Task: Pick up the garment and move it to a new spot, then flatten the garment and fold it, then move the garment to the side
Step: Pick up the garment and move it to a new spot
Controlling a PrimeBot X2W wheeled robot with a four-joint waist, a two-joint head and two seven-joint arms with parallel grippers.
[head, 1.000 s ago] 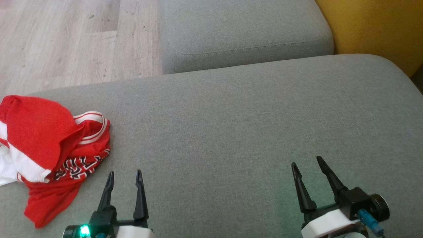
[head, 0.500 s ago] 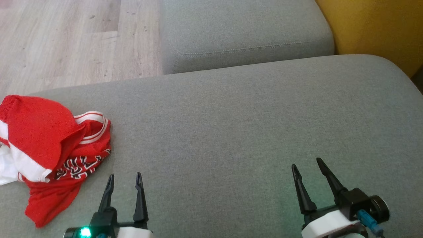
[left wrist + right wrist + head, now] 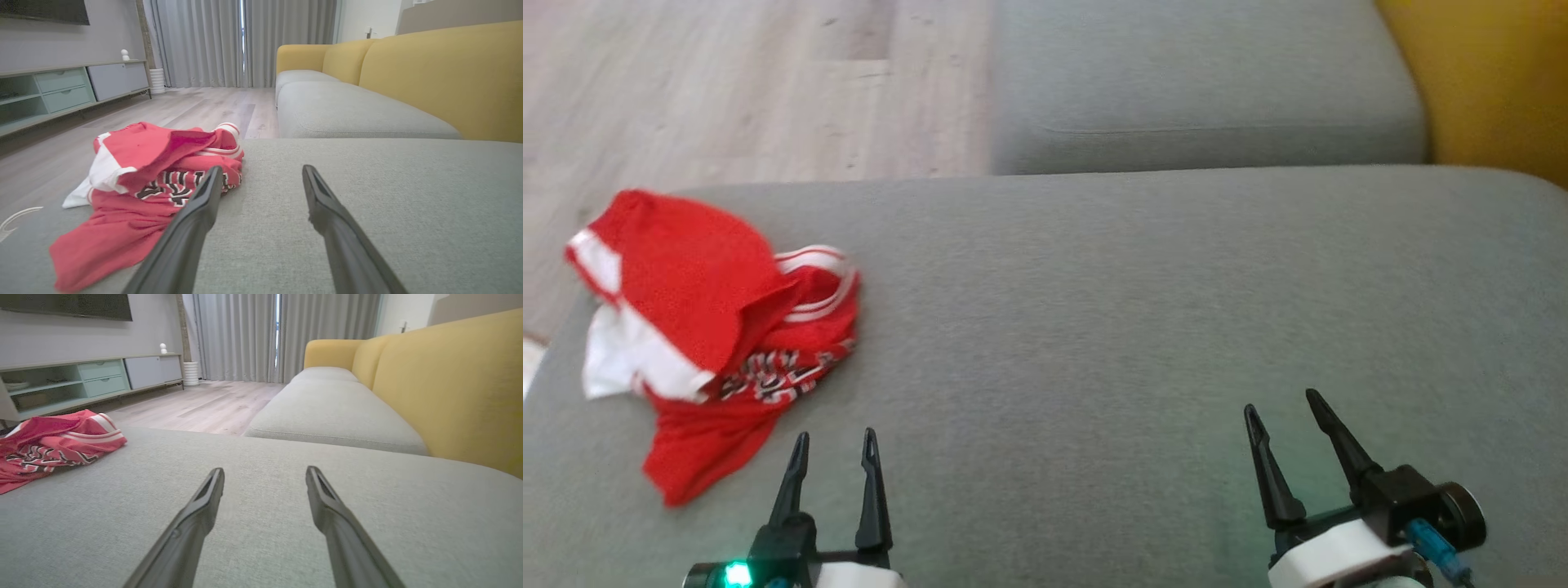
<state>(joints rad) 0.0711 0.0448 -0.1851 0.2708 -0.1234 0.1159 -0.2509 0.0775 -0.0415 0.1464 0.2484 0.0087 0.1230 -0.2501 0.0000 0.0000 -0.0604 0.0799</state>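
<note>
The garment point(image 3: 715, 327) is a red jersey with white trim and black-and-white lettering, crumpled in a heap at the left end of the grey sofa cushion point(image 3: 1135, 327). In the left wrist view the garment point(image 3: 151, 179) lies just ahead and to the left of my fingers. My left gripper point(image 3: 836, 437) stands open at the lower left, a short way right of and nearer than the heap, touching nothing. My right gripper point(image 3: 1281, 400) is open at the lower right, far from the garment point(image 3: 53, 447), over bare cushion.
A second grey seat cushion point(image 3: 1201, 82) lies beyond this one, with the yellow sofa back point(image 3: 1494, 90) to the right. Wooden floor point(image 3: 727, 90) runs past the cushion's far left edge. A low TV cabinet point(image 3: 81, 379) stands across the room.
The head camera has turned left and tipped, so the whole picture shifted right and more of the garment is in view. The garment has kept its place; both grippers have moved a little left along with the camera.
</note>
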